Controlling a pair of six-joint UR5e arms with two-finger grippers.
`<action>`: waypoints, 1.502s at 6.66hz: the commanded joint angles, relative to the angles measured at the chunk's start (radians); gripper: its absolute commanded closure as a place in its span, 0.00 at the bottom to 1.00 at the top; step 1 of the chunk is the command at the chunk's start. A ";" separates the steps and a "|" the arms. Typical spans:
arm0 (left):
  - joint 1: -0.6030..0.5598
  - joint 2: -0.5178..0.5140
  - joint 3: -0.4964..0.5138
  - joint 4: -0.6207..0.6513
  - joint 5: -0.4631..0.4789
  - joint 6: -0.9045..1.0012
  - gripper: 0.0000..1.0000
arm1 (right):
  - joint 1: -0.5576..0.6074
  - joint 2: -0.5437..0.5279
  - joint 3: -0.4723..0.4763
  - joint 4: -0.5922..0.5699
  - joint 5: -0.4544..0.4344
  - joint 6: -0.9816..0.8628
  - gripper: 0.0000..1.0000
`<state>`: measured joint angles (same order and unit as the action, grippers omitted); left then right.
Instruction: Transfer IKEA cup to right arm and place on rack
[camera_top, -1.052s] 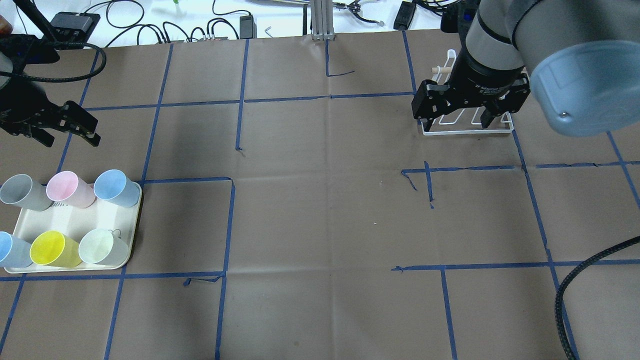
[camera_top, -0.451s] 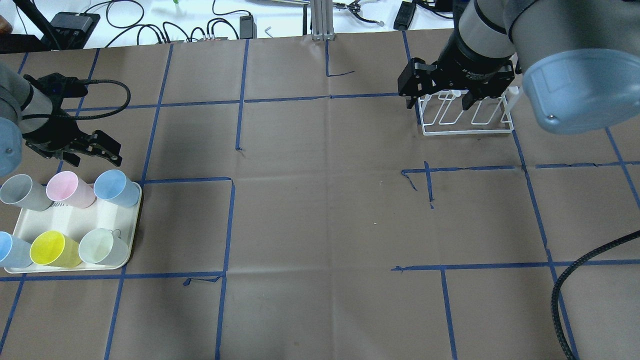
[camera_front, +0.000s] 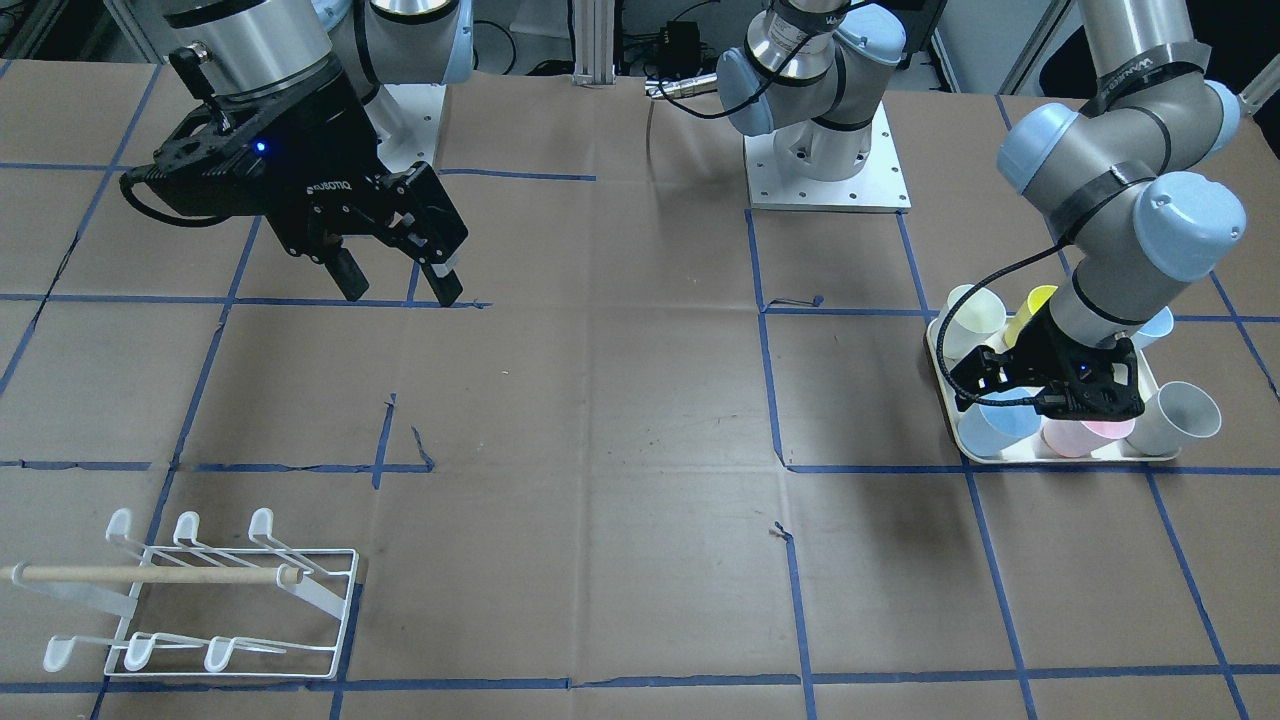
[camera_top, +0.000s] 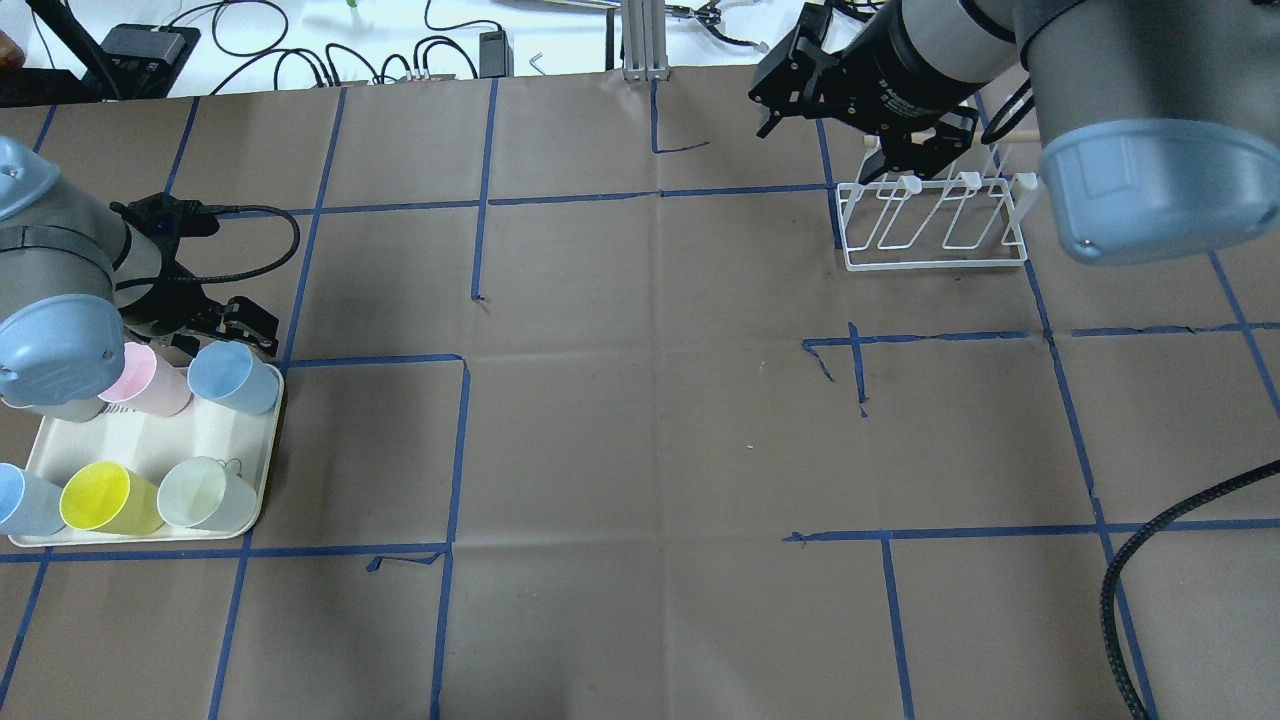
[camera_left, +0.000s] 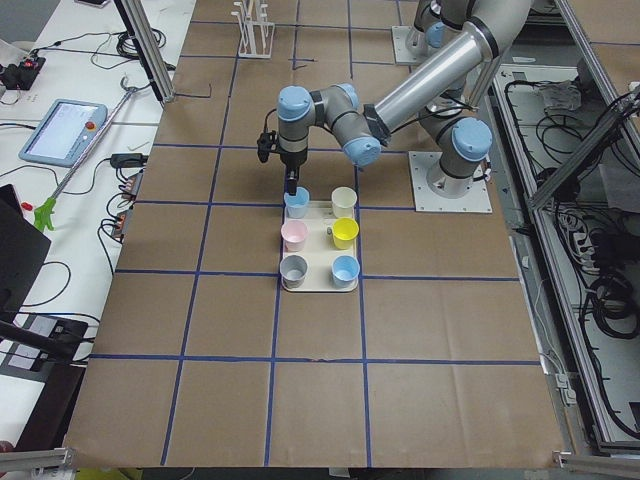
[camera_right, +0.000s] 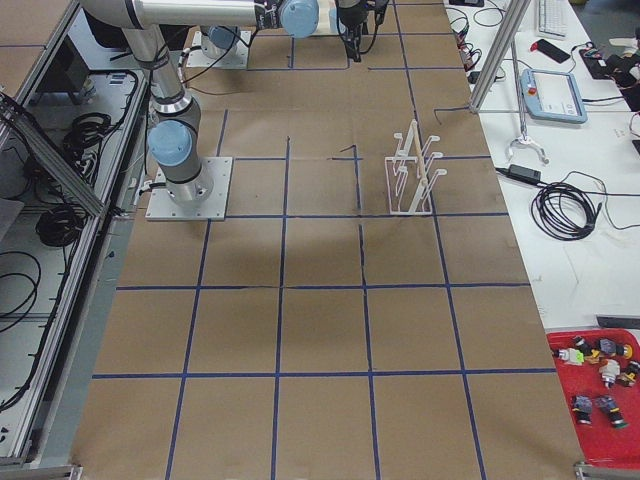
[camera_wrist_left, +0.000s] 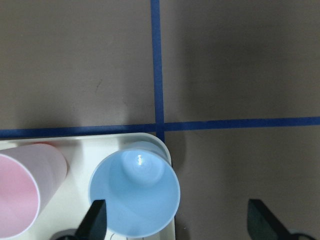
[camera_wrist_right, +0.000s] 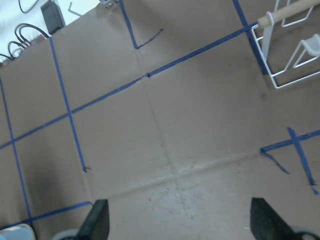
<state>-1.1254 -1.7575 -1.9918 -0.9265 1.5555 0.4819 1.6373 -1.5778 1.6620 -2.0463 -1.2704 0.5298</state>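
Since the earlier overhead frames, the left gripper (camera_top: 222, 335) has dropped toward 4 o'clock to the tray (camera_top: 150, 440). The right gripper (camera_top: 830, 140) has swung toward 11 o'clock off the rack (camera_top: 936, 262).

Front-facing: the left gripper hangs over the tray's row nearest the camera, above the light-blue cup (camera_front: 995, 430) and the pink cup (camera_front: 1085, 437). The right gripper hovers at 10 o'clock with its fingers apart, well apart from the rack at 8 o'clock.

Overhead: the light-blue cup stands upright in the tray's 1 o'clock corner.

Exterior left: the near arm's tool points down at that cup.

Left wrist: the fingers are spread with the cup between them, close to the 7 o'clock finger; I cannot tell whether they touch.

Right wrist: the fingers are spread over the table (camera_wrist_right: 175, 125), with a rack corner at 1 o'clock.
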 joint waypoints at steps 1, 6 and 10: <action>0.001 -0.034 -0.027 0.025 0.006 0.000 0.01 | 0.001 0.024 0.103 -0.360 0.083 0.265 0.00; 0.001 -0.040 -0.025 0.002 0.015 -0.002 0.95 | 0.001 0.027 0.478 -1.170 0.163 0.892 0.00; 0.002 -0.005 0.001 -0.044 0.035 0.000 1.00 | 0.013 0.033 0.478 -1.167 0.313 0.881 0.00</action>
<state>-1.1230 -1.7791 -2.0018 -0.9455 1.5847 0.4827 1.6489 -1.5458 2.1402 -3.2100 -0.9659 1.4112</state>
